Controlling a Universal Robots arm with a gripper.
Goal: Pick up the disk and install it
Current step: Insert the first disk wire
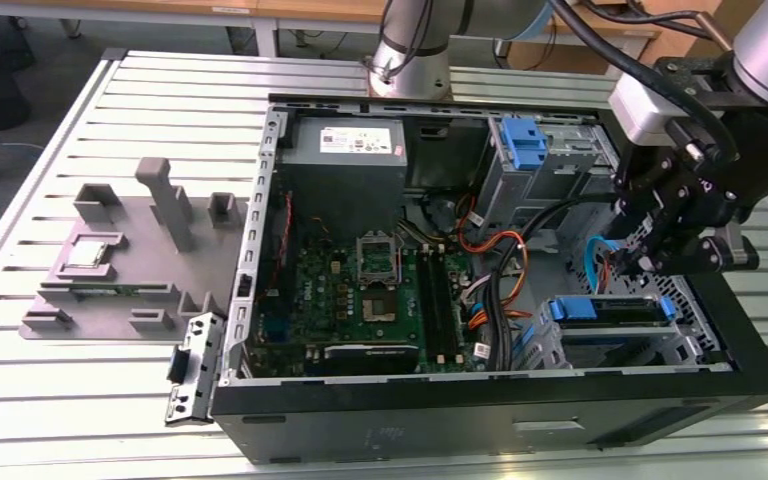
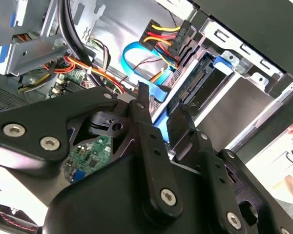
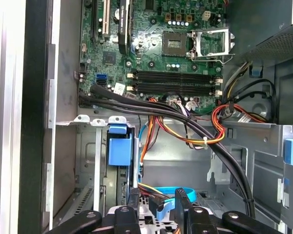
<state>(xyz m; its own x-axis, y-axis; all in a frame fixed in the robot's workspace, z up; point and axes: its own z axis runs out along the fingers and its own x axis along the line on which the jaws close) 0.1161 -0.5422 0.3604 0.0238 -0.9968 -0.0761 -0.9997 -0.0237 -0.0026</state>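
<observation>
Open PC case [image 1: 491, 395] lies on a slatted table [image 1: 37, 380], side panel off. In the exterior view the arm hangs over the case's right end, gripper [image 1: 660, 262] just above the lower drive bay.

The disk [image 1: 607, 311] sits in that bay near the case's front-right corner: blue carrier tabs at both ends, dark edge between them, standing on edge in the metal cage [image 1: 678, 345]. Gripper is close above it, not holding anything; disk looks seated in the cage.

Fingers are slightly apart w/ nothing between them. Second wrist view: the two black fingertips [image 2: 143, 100] have a narrow gap, blue carrier edge and disk [image 2: 195, 85] just past them in the bay. First wrist view: gripper [image 3: 156, 207] at the frame edge, tips apart, blue cable [image 3: 168, 192] looping behind them.

Also in first wrist view: blue carrier tab [image 3: 119, 148] upright in the cage slot, motherboard [image 3: 156, 44] w/ empty CPU socket [image 3: 173, 44], black cable bundle [image 3: 151, 109] crossing the cage rail, orange/red/yellow wires [image 3: 219, 134] beside it.

Exterior view, other bits: PSU [image 1: 344, 150] at the case's far end, 2nd blue latch [image 1: 524, 140] on the upper bay. Grey fixture [image 1: 131, 260] on the table to the exterior view's left of the case, small silver chip [image 1: 88, 253] resting in it, well apart from the gripper.
</observation>
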